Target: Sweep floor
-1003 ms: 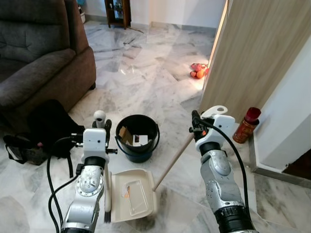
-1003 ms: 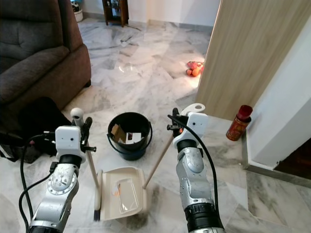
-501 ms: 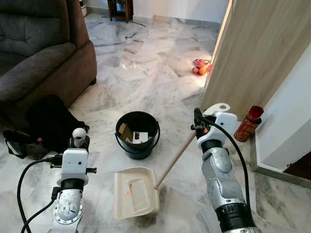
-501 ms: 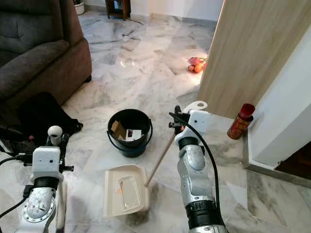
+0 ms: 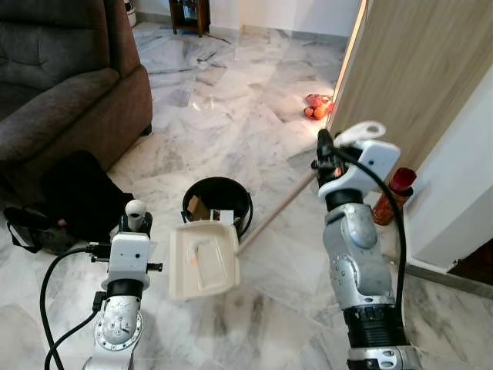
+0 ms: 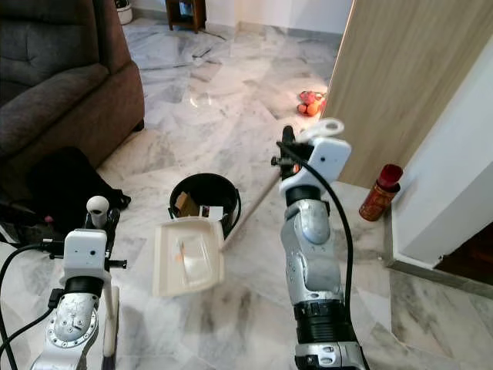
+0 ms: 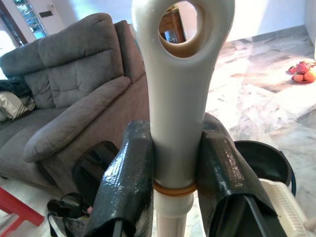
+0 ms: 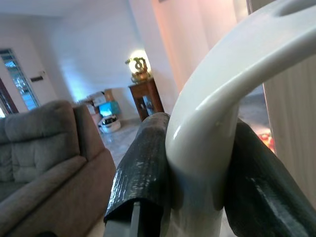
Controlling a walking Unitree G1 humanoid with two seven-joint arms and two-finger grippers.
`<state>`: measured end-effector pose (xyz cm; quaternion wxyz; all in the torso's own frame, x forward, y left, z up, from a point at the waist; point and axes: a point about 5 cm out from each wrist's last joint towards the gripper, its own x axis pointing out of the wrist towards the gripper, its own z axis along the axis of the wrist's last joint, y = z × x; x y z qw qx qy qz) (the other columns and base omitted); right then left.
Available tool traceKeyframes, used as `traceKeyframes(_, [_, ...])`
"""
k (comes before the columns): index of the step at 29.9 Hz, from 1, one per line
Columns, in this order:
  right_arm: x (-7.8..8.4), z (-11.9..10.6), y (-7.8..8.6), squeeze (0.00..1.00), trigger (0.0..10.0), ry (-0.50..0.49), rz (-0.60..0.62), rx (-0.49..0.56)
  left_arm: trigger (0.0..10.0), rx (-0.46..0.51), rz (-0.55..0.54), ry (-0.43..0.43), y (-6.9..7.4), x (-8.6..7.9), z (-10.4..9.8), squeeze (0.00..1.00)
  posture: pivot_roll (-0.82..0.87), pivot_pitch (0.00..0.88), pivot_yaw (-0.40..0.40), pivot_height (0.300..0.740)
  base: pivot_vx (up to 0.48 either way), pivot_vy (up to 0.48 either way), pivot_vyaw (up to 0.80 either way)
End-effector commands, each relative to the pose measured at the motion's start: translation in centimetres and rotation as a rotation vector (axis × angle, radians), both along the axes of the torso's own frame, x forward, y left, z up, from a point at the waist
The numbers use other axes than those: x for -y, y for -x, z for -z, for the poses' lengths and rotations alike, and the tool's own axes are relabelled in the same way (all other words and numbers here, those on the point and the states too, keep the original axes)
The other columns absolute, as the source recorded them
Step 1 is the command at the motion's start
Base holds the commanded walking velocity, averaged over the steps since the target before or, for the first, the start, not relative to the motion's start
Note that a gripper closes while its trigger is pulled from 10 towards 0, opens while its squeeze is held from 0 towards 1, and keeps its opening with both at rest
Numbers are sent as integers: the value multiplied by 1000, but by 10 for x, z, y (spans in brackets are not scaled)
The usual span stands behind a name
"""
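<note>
Marble floor [image 5: 231,116] carries the bucket [image 5: 218,202]; my right gripper [image 8: 197,163] clamps the dustpan [image 5: 202,258] handle, my left gripper [image 7: 175,168] clamps the broom [image 7: 180,98].

Dark grey sofa [image 5: 54,85] far left on the marble floor [image 5: 231,116], w/ a black bag [image 5: 73,196] on the floor just in front of it. Red spray can [image 5: 390,196] upright near the white wall [image 5: 462,185], beside a wood-grain panel [image 5: 420,85]. Small pile of red/orange items [image 5: 314,106] on floor at the panel's far edge, too small to ID. Dark wood cabinet [image 5: 189,14] at the back of the room.
</note>
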<state>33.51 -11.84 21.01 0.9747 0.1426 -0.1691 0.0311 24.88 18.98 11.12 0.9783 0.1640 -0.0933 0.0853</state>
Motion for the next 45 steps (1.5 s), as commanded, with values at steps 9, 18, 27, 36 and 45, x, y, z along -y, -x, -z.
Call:
traceKeyframes(9, [3,-42,5,0,10000,-63,-7,123,10000,31,6,-17,-4,2,-4,0,147,85,-8,740,0,0,0])
traceKeyframes(18, [3,-63,6,0,10000,-60,-17,165,10000,57,22,-22,-5,7,-6,0,146,78,-10,740,0,0,0])
traceKeyframes(27, [0,-57,6,0,10000,-56,-27,129,10000,45,30,-7,-6,8,-5,0,148,86,-11,740,167,0,0])
traceKeyframes(36, [-1,-73,10,0,10000,-79,-37,187,10000,45,25,-8,-6,8,-5,0,148,87,-12,740,480,0,0])
traceKeyframes(45, [-3,-73,10,0,10000,-81,-50,182,10000,45,23,-5,-6,9,-5,0,149,87,-16,740,480,0,0])
